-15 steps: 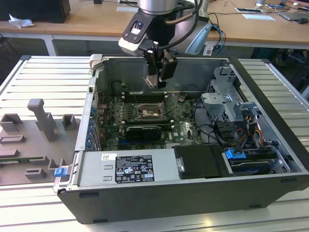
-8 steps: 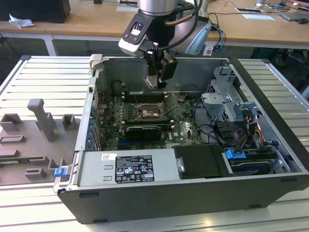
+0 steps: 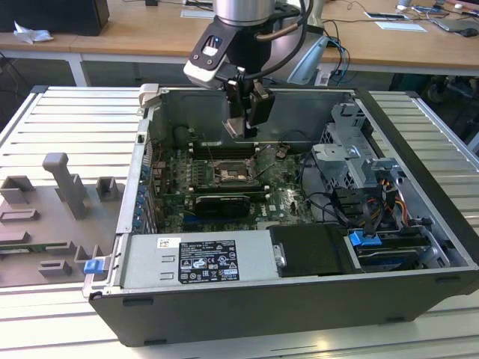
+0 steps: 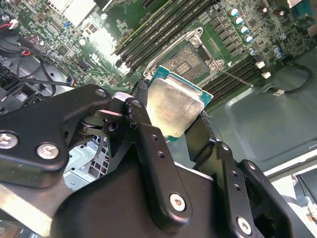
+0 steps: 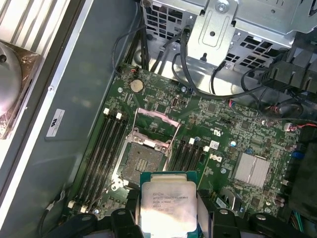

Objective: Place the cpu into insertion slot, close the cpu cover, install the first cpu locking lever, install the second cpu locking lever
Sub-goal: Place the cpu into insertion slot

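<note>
My gripper [image 4: 172, 111] is clamped on the cpu [image 5: 167, 204], hanging above the insertion slot [image 5: 144, 163]. Slot's empty, cpu cover [image 5: 157, 116] flipped open, so all 4 steps left imo.

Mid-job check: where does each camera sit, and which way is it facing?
Exterior view: off the arm, outside the open computer case, looking down into it; arm and claw show above it.
First wrist view: on the arm, facing the insertion slot past the held cpu; claw links show.
Second wrist view: on the arm, facing the cpu across the claw's links.
Both wrist views share cpu and insertion slot.
</note>
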